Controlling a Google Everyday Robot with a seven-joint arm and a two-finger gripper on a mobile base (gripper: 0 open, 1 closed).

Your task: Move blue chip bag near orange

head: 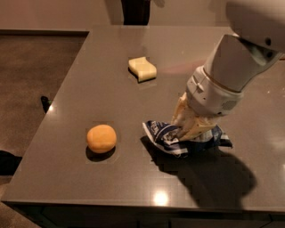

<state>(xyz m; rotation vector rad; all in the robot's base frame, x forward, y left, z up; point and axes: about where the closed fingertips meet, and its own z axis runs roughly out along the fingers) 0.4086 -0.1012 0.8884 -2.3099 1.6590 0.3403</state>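
The blue chip bag [165, 134] is crumpled, dark navy with white lettering, just right of the table's middle near the front. My gripper [189, 129] comes down from the upper right on a thick white arm and is shut on the bag, holding it slightly off the tabletop with its shadow below. The orange [101, 138] sits on the table at the front left, a short gap to the left of the bag's near end.
A pale yellow wavy sponge-like block [142, 69] lies farther back near the table's middle. The grey table [89, 187] has its left and front edges close to the orange. A dark standing figure [133, 11] is behind the far edge.
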